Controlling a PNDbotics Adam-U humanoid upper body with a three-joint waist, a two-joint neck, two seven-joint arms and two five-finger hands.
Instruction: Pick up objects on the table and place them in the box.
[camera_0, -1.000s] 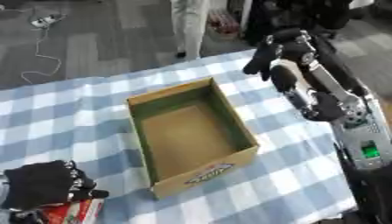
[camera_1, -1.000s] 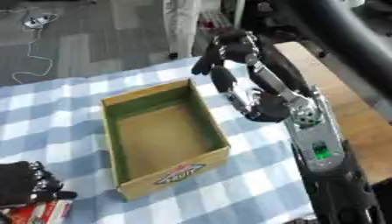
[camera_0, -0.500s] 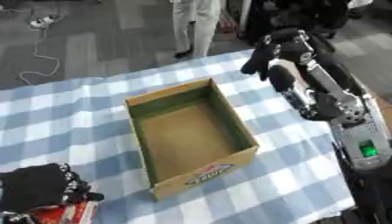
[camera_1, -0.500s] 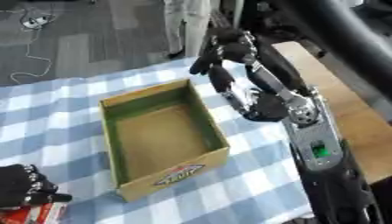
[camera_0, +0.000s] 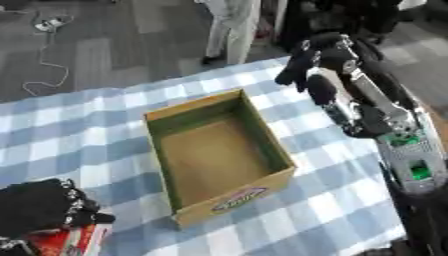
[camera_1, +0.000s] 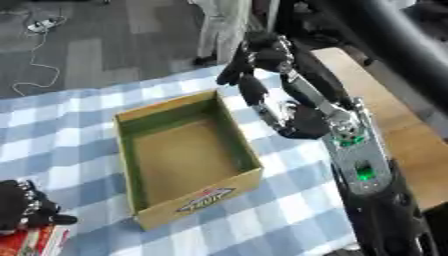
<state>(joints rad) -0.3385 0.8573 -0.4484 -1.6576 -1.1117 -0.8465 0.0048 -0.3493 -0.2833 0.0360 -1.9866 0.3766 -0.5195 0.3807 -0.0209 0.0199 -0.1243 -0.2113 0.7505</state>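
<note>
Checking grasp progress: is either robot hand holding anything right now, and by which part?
The left robot hand covers the top of a red packet; an actual grip cannot be told. The right robot hand holds nothing.

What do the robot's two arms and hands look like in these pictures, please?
The right hand is black with bulky dark fingers. Its forearm is black with silver-grey joint housings and a grey panel carrying a small green light near the wrist end. The left hand is all black, with silver metal links showing at the knuckles.
</note>
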